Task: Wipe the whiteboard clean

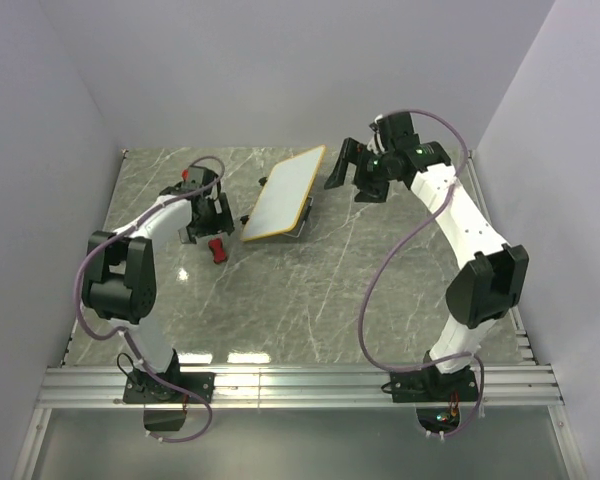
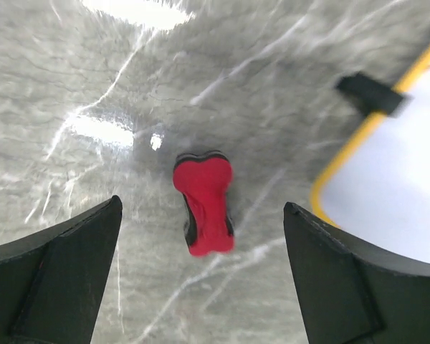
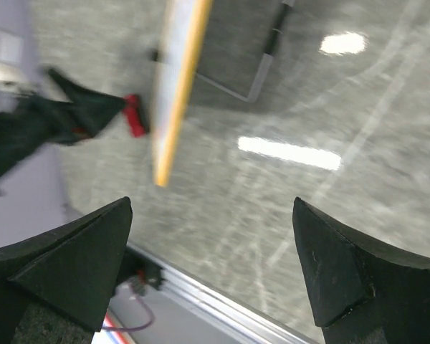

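The whiteboard (image 1: 283,192) with its yellow frame stands tilted on small black feet in the middle of the marble table; its corner shows in the left wrist view (image 2: 394,179) and its edge in the right wrist view (image 3: 178,86). A red-and-black eraser (image 1: 216,249) lies on the table left of the board, also in the left wrist view (image 2: 203,202). My left gripper (image 1: 206,222) is open above the eraser, which lies between and ahead of the jaws. My right gripper (image 1: 352,172) is open and empty, above the table by the board's right end.
White walls enclose the table on the left, back and right. An aluminium rail (image 1: 300,385) runs along the near edge, also visible in the right wrist view (image 3: 222,304). Bare marble table (image 1: 310,290) lies in front of the board.
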`<action>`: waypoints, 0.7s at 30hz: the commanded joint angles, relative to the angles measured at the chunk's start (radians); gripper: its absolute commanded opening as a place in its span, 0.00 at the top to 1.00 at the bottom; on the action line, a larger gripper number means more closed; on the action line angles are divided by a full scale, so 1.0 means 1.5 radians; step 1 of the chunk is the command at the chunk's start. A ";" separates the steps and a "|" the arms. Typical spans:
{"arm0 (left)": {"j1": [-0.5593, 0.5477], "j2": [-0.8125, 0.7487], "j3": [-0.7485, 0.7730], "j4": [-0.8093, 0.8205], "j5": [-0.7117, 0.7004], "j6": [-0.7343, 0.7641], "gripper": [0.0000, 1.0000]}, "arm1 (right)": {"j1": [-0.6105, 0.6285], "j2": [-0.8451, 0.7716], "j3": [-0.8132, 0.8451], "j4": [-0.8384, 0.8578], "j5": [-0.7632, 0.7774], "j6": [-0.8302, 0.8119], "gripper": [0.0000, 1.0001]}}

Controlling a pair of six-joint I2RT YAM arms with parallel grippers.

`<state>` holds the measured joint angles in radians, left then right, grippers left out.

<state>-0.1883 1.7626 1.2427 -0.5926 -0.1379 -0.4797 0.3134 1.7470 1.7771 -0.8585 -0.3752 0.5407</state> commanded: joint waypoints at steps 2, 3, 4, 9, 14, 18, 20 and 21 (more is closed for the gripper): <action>0.002 -0.085 0.058 -0.033 0.023 -0.018 0.03 | -0.001 -0.119 -0.090 0.045 0.088 -0.040 0.00; 0.002 -0.107 0.074 -0.034 0.032 -0.023 0.01 | 0.000 -0.143 -0.113 0.060 0.098 -0.041 0.01; 0.002 -0.120 0.084 -0.033 0.052 -0.029 0.01 | 0.002 -0.191 -0.136 0.075 0.104 -0.050 0.01; -0.001 -0.187 0.129 -0.004 0.104 -0.072 0.01 | 0.037 -0.328 -0.276 0.116 0.147 -0.064 0.01; -0.005 -0.207 0.192 -0.040 0.096 -0.105 0.00 | 0.043 -0.547 -0.471 0.202 0.168 -0.043 0.01; -0.006 -0.216 0.221 -0.081 0.061 -0.102 0.01 | 0.061 -0.658 -0.524 0.182 0.220 -0.084 0.01; -0.005 -0.229 0.225 -0.092 0.052 -0.097 0.01 | 0.063 -0.679 -0.541 0.163 0.221 -0.096 0.01; -0.006 -0.232 0.226 -0.095 0.052 -0.095 0.00 | 0.065 -0.699 -0.547 0.158 0.218 -0.101 0.01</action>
<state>-0.1932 1.4551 1.5448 -0.6804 -0.0315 -0.6151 0.3985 0.7319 0.9863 -0.6437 -0.0933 0.4416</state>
